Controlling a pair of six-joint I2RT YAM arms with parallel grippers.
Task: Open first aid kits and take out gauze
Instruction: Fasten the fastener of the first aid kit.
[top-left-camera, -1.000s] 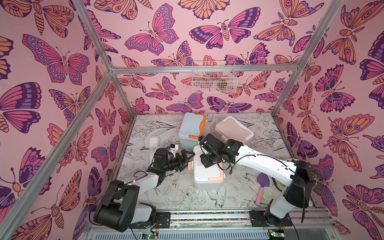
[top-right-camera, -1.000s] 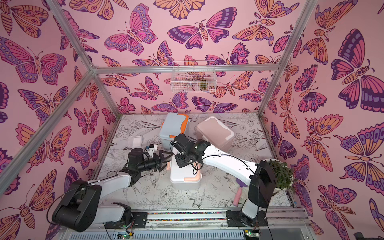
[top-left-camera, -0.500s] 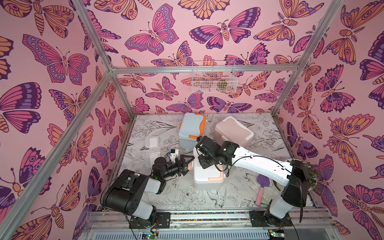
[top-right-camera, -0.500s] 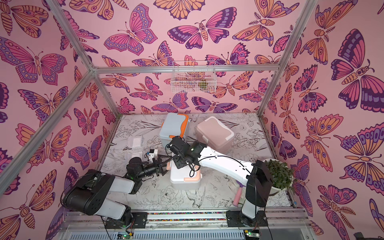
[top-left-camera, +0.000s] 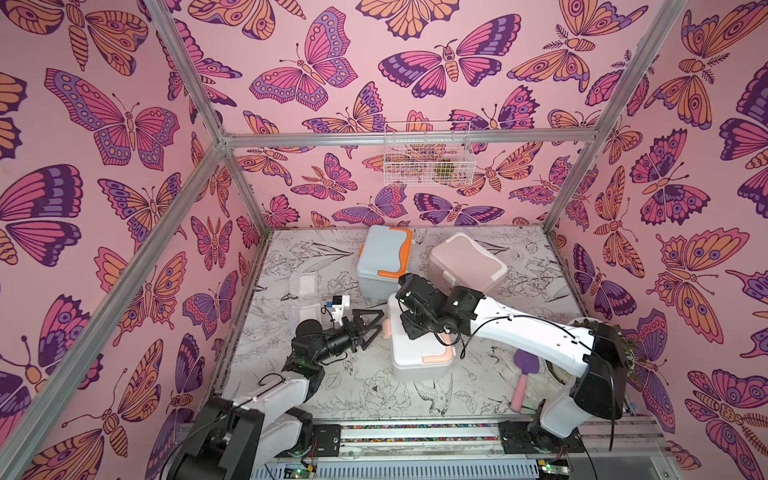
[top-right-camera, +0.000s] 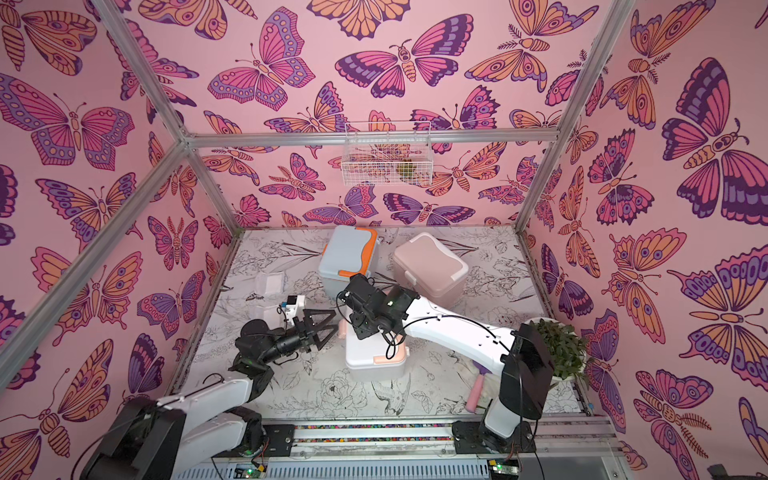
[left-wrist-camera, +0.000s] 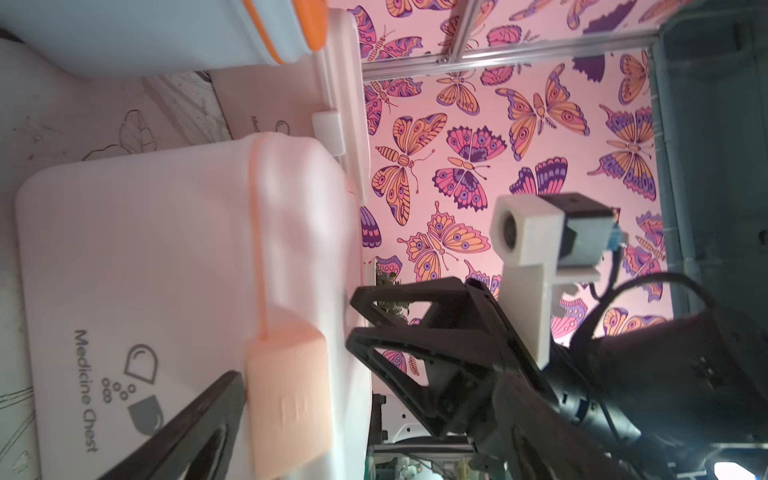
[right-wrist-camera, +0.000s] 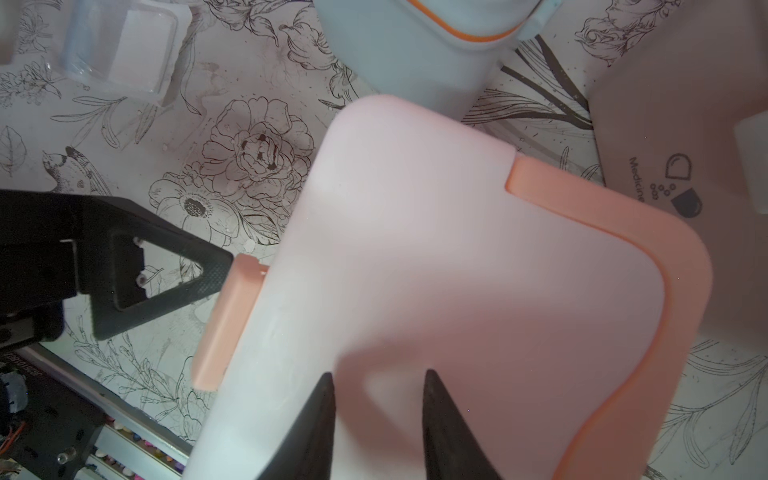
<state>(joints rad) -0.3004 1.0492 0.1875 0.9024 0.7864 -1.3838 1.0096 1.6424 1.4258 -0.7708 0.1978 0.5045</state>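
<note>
The white first aid kit with peach trim stands shut in the middle. My left gripper is open at its left side, one finger against the peach latch. My right gripper hovers low over this kit's lid, jaws parted with nothing between them. The light blue kit and the dusty pink kit stand shut behind. Two clear gauze packets lie on the table to the left, one also in the right wrist view.
A purple brush with a pink handle lies front right, near a potted plant beside the right arm's base. A wire basket hangs on the back wall. Pink walls close in three sides of the flower-print table.
The left arm has risen a little and its open jaws have edged right to the white kit's latch. The right gripper has slid slightly left and forward over the lid.
</note>
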